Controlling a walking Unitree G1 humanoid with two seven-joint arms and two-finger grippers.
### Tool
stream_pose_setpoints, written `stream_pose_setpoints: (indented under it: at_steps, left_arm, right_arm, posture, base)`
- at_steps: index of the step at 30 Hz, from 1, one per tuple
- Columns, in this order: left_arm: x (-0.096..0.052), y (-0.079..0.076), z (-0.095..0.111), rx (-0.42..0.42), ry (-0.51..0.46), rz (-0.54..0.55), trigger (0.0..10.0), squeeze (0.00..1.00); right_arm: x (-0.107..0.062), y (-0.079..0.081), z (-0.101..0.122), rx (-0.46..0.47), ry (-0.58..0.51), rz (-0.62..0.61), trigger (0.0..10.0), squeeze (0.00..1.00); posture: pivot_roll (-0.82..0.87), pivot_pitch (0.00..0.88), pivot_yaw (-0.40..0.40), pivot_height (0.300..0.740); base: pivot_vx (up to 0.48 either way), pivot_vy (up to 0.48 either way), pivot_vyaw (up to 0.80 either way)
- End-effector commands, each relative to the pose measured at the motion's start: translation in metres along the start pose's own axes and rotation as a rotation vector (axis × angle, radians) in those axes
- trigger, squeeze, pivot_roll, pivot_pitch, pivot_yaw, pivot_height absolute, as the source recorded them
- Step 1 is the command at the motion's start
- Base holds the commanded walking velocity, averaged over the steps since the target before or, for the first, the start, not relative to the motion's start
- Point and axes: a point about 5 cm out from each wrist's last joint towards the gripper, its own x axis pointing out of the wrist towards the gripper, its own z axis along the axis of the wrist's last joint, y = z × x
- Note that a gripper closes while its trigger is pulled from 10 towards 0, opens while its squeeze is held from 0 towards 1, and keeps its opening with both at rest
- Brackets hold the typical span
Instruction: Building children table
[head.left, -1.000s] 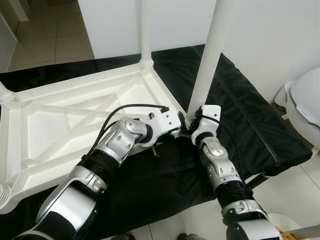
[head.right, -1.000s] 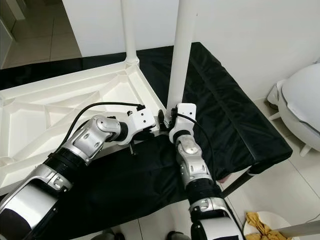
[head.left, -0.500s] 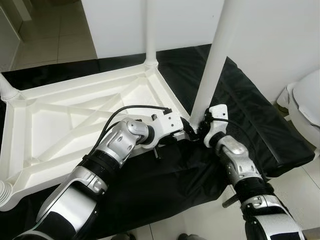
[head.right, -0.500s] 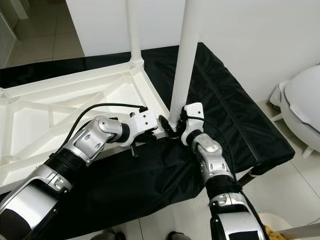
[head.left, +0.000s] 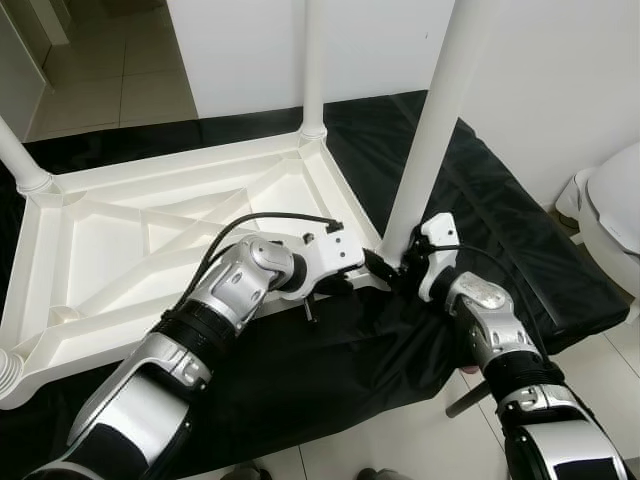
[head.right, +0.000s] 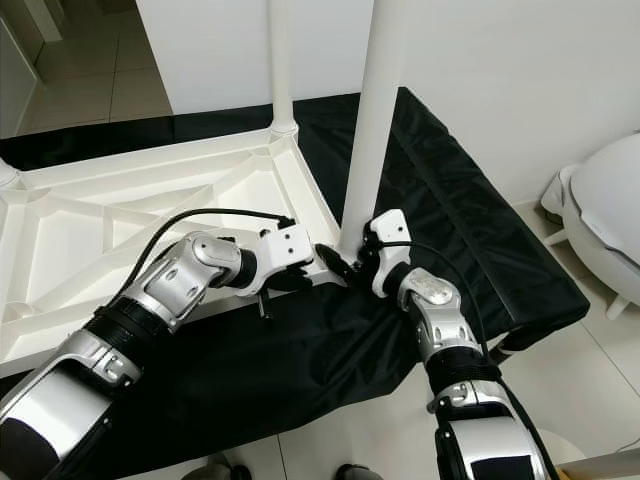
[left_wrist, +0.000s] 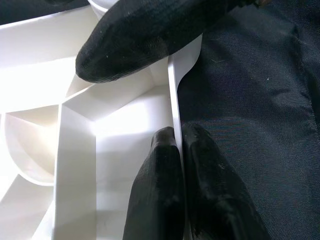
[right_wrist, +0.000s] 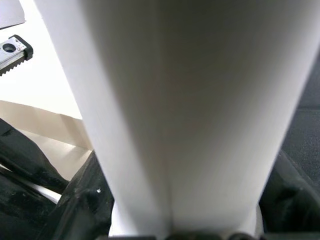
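Table top (head.left: 150, 230): plain white plastic you see, ribbed underside, no pattern.
Table legs (head.left: 435, 130): same plain white.
Cloth (head.left: 500, 230): solid black under your table.
Left gripper (left_wrist: 177, 145): black fingers, silver arm, white wrist.
Right gripper (head.left: 392, 272): black fingers, silver and white.
Floor (head.left: 110, 70): pale beige tiles.
Wall (head.left: 240, 50): white.

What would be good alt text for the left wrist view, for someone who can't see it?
The left gripper pinches the thin white edge wall of the upturned table top, one black finger on each side. A black finger of the right gripper lies across the corner beyond, and black cloth covers the surface beside the table.
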Motion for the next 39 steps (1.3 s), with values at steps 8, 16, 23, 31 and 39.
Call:
stream_pose_setpoints:
  at_steps: [8,16,23,31,39]
  left_arm:
    - [-0.005,0.002,-0.005,0.02,0.028,-0.004,10.0,0.0]
    - [-0.006,0.004,-0.004,0.016,0.023,0.005,10.0,0.0]
    - [-0.006,0.004,-0.005,0.012,0.025,0.006,10.0,0.0]
    - [-0.006,0.005,-0.005,0.015,0.027,0.007,10.0,0.0]
    - [-0.007,0.005,-0.006,0.016,0.027,0.011,10.0,0.0]
  right_arm:
    - [-0.01,-0.012,-0.008,0.079,0.015,-0.083,0.0,0.0]
    - [-0.008,-0.014,-0.018,0.116,0.066,-0.276,0.0,0.0]
    - [0.001,-0.01,-0.019,0.22,0.054,-0.482,0.0,0.0]
    - [0.01,0.002,-0.013,0.207,0.03,-0.673,0.0,0.0]
    - [0.009,0.012,-0.012,0.214,0.054,-0.959,0.0,0.0]
  posture:
    - [-0.06,0.062,0.047,0.74]
    - [-0.06,0.07,0.044,0.74]
    - [-0.06,0.073,0.047,0.74]
    - [-0.06,0.073,0.046,0.74]
    - [-0.06,0.073,0.042,0.74]
  base:
    - [0.0,0.0,0.0]
    - [0.0,0.0,0.0]
    - [0.0,0.0,0.0]
    - [0.0,0.0,0.0]
    - [0.0,0.0,0.0]
